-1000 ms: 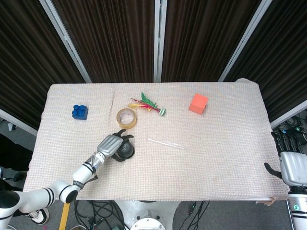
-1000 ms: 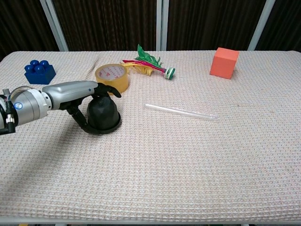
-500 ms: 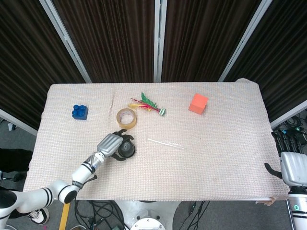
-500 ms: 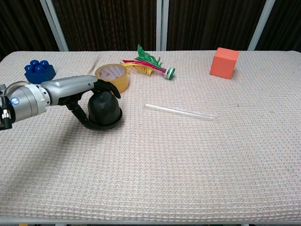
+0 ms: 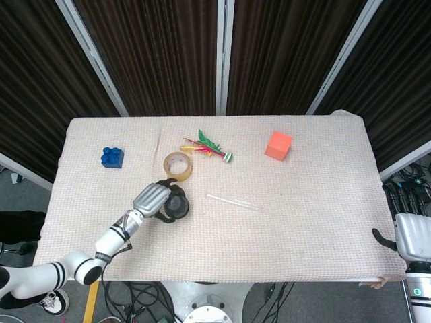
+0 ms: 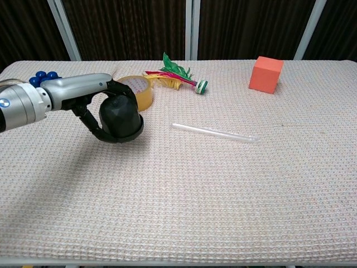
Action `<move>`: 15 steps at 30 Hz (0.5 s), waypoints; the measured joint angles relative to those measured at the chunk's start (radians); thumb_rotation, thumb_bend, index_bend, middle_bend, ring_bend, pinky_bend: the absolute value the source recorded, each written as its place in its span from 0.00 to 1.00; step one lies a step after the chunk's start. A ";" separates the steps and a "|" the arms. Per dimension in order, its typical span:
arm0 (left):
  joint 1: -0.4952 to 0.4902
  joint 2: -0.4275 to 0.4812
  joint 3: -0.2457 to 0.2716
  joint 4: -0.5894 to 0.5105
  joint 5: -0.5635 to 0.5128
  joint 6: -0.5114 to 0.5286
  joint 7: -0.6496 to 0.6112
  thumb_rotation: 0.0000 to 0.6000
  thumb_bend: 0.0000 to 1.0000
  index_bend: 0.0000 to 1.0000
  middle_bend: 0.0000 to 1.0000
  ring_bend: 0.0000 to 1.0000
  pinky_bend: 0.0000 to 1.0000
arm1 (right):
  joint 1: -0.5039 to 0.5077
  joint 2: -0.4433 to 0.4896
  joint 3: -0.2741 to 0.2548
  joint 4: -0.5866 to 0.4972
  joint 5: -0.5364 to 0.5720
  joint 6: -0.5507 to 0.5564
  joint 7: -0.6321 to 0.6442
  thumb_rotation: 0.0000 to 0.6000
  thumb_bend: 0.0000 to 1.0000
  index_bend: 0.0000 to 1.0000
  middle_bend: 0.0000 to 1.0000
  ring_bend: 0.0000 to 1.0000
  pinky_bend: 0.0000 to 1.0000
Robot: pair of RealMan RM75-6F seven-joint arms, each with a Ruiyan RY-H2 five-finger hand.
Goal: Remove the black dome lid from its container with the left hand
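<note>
Two hands were in view, only one at work. From the left: the blue block (image 5: 112, 157) sat near the counter's (image 6: 223, 212) far left edge, and the left hand (image 5: 152, 200) had its fingers (image 6: 92, 126) wrapped around the black lid (image 6: 119, 119), holding it just in front of the tape roll (image 6: 135, 91). The lid looked tilted and clear of the cloth, so I judged the lift was under way; no container showed under it. Next it wanted carrying up, without nudging the roll. Rightward lay the feathered toy (image 5: 207, 146), the clear rod (image 6: 215, 133) and the orange cube (image 5: 278, 145). The right hand (image 5: 412, 232) hung past the counter's right edge; whether open or closed I couldn't tell.
</note>
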 measured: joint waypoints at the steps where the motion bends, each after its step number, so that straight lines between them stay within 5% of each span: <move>1: -0.001 0.012 -0.002 -0.009 -0.005 -0.004 0.005 1.00 0.18 0.37 0.39 0.12 0.22 | 0.000 0.000 0.000 0.000 0.000 0.001 0.002 1.00 0.11 0.00 0.00 0.00 0.00; 15: 0.001 0.204 -0.035 -0.139 -0.114 -0.004 0.148 1.00 0.18 0.37 0.42 0.12 0.23 | -0.014 0.000 -0.001 0.015 -0.029 0.032 0.047 1.00 0.12 0.00 0.00 0.00 0.00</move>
